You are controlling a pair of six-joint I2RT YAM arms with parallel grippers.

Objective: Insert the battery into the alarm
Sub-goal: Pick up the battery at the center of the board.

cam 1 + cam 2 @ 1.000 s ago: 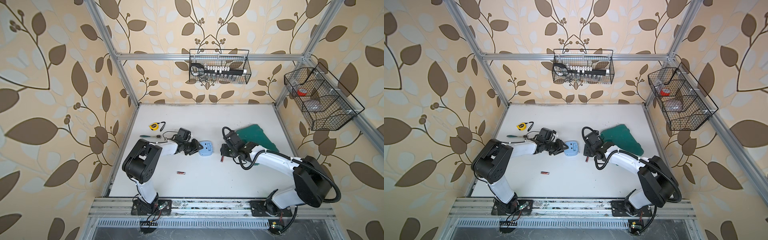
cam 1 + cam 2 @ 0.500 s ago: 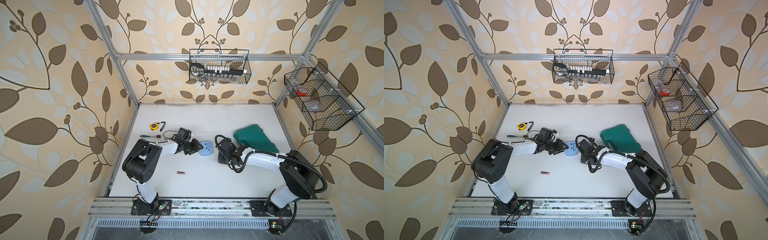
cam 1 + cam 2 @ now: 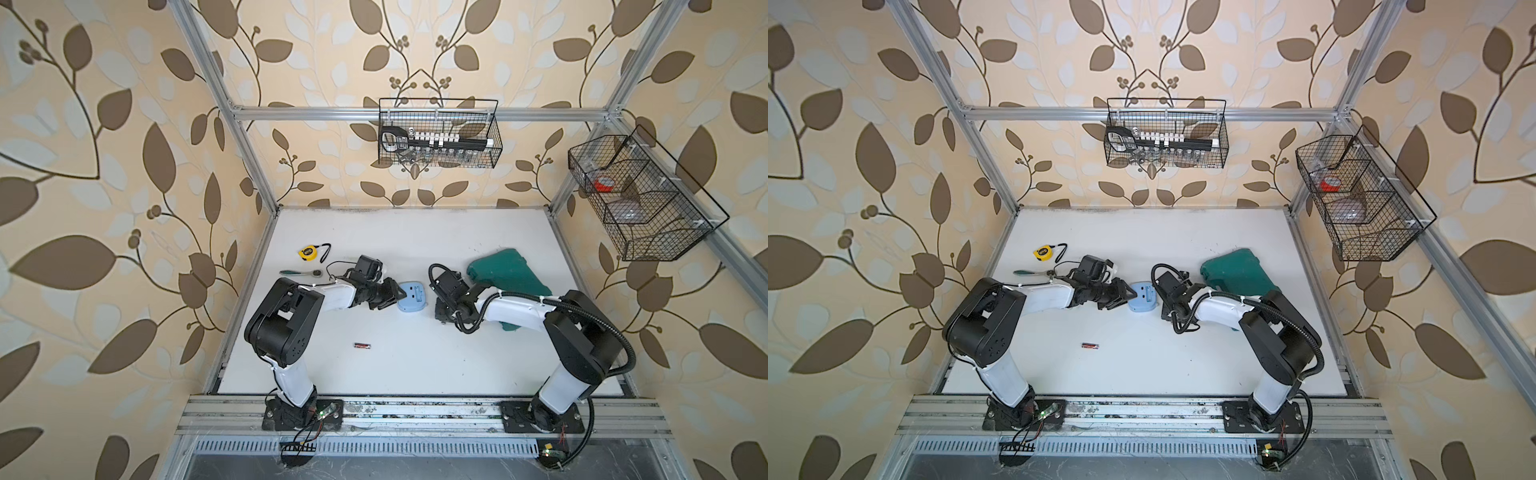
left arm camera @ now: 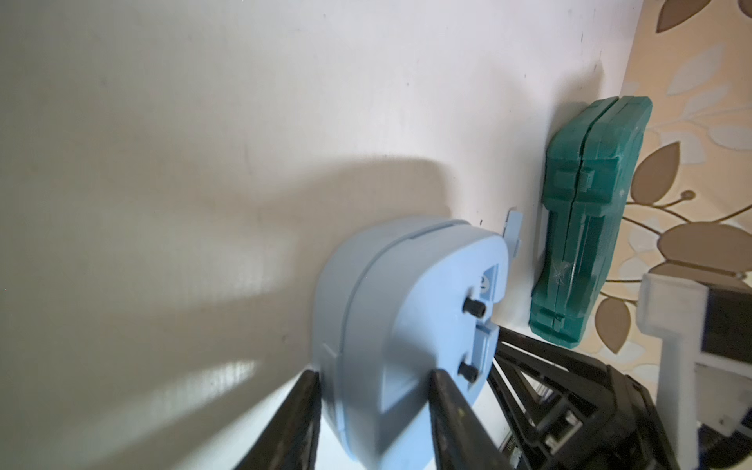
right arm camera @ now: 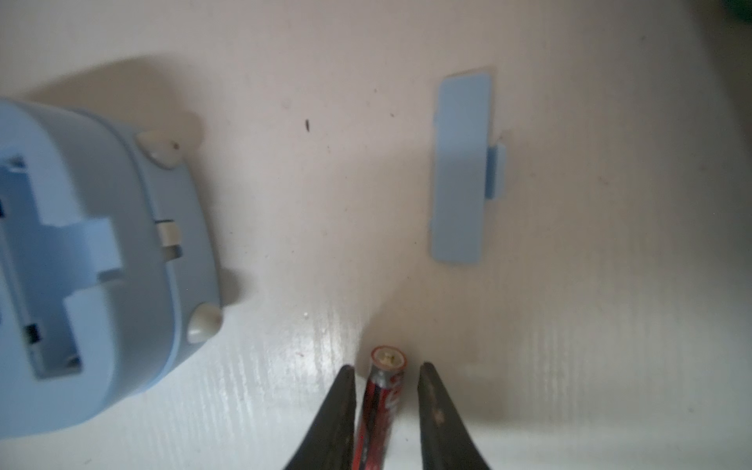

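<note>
Right wrist view: battery [image 5: 378, 407] lies lengthwise inside the narrow-set right gripper [image 5: 386, 368], firm grip unclear. The alarm [image 5: 101, 183], clamped by the left gripper [image 4: 374, 374], sits just beside, bay open.

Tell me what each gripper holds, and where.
The left gripper clamps the alarm by one edge; the right gripper straddles a battery lengthwise, grip unconfirmed.
</note>
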